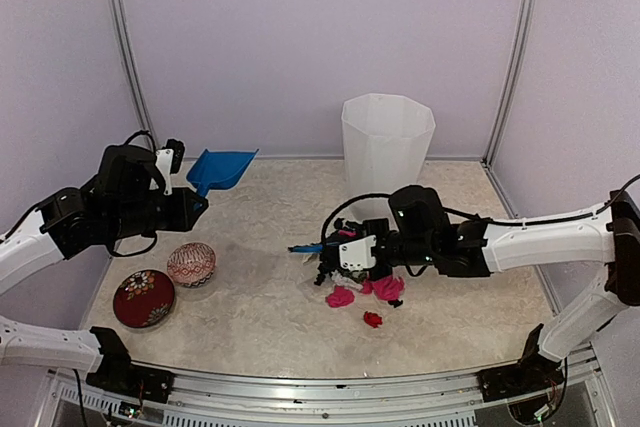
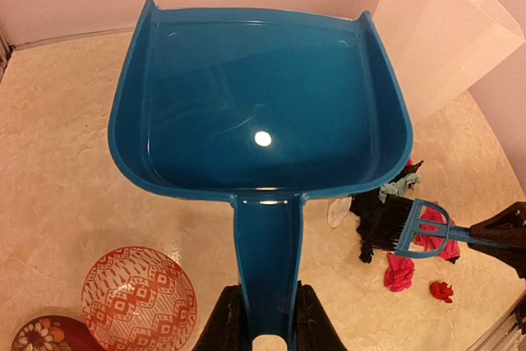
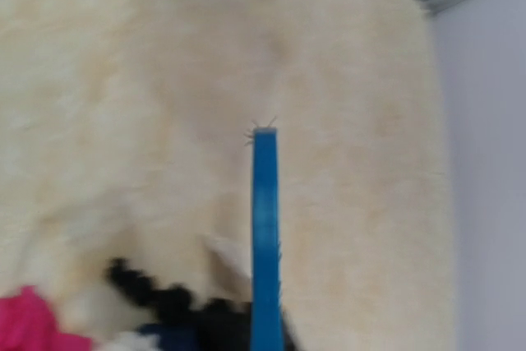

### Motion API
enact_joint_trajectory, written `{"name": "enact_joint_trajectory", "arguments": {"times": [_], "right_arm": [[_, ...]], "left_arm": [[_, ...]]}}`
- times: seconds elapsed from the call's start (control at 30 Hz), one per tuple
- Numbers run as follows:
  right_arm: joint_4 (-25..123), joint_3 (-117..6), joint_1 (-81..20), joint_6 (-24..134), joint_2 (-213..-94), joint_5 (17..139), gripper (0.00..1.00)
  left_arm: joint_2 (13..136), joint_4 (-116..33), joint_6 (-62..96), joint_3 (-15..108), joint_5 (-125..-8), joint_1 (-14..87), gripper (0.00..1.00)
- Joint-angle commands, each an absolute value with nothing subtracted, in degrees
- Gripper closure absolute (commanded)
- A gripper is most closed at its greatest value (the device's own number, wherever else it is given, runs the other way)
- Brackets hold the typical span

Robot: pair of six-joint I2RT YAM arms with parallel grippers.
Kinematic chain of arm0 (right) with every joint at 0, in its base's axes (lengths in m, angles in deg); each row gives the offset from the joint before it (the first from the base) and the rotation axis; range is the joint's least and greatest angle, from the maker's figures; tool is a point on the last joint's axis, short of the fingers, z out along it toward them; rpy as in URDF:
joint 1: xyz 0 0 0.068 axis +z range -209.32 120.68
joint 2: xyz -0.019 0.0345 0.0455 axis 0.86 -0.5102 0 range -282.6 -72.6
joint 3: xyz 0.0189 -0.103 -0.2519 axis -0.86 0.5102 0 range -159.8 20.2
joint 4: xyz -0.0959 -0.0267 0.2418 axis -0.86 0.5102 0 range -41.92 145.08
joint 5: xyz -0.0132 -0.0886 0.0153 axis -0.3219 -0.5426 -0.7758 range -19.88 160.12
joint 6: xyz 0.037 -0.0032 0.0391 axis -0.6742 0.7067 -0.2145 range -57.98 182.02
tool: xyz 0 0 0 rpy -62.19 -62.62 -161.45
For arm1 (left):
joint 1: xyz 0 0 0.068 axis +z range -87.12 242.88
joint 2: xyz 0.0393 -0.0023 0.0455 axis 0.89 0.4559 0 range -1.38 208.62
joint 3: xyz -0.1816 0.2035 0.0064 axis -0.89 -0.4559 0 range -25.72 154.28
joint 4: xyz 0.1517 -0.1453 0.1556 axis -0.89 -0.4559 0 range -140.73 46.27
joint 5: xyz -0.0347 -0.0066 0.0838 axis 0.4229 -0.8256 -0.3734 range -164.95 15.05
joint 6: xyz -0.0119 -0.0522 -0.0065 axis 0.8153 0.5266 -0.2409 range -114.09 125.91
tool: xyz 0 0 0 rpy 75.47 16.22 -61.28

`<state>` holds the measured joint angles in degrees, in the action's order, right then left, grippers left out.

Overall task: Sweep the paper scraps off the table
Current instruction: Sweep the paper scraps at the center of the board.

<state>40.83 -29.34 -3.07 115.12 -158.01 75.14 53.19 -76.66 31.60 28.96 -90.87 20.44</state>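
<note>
We see one beige marble-look table point(image 1: 260, 332) w/ metal edge, lilac walls point(image 1: 300, 27) behind. One tall white faceted bin point(image 1: 387, 152) stands at the back. The paper scraps point(image 1: 388, 289) (pink, red, black, teal) lie heaped just in front of the bin. There the right gripper point(image 1: 348, 252) clamps one blue brush point(image 2: 415, 232). Well left of the bin, the left gripper point(image 2: 263, 318) clamps the handle of one blue plastic dustpan point(image 2: 263, 104). Two round red patterned objects point(image 1: 191, 264) sit front-left of the bin.

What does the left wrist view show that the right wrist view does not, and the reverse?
Only the left wrist view: the dustpan, its handle in the left gripper, and the white bin. Only the right wrist view: nothing new, just a blurred close look. Both: the blue brush, pink and black paper scraps, the table.
</note>
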Motion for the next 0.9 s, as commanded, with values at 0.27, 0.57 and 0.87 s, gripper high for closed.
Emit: {"name": "enact_joint_trajectory", "arguments": {"times": [0.27,0.57,0.87], "right_arm": [[28.99,-35.80,-8.13,114.24,-166.62,61.82,1.00],[24.96,-42.54,-10.78,116.12,-178.72,59.77,1.00],[26.26,-40.84,-11.34,114.89,-181.19,63.45,1.00]], "left_arm": [[54.69,-75.53,32.76,27.38,-90.83,18.58,1.00],[53.24,-76.81,35.01,25.95,-91.97,16.94,1.00],[52.44,-77.07,35.32,25.07,-91.99,16.82,1.00]]}}
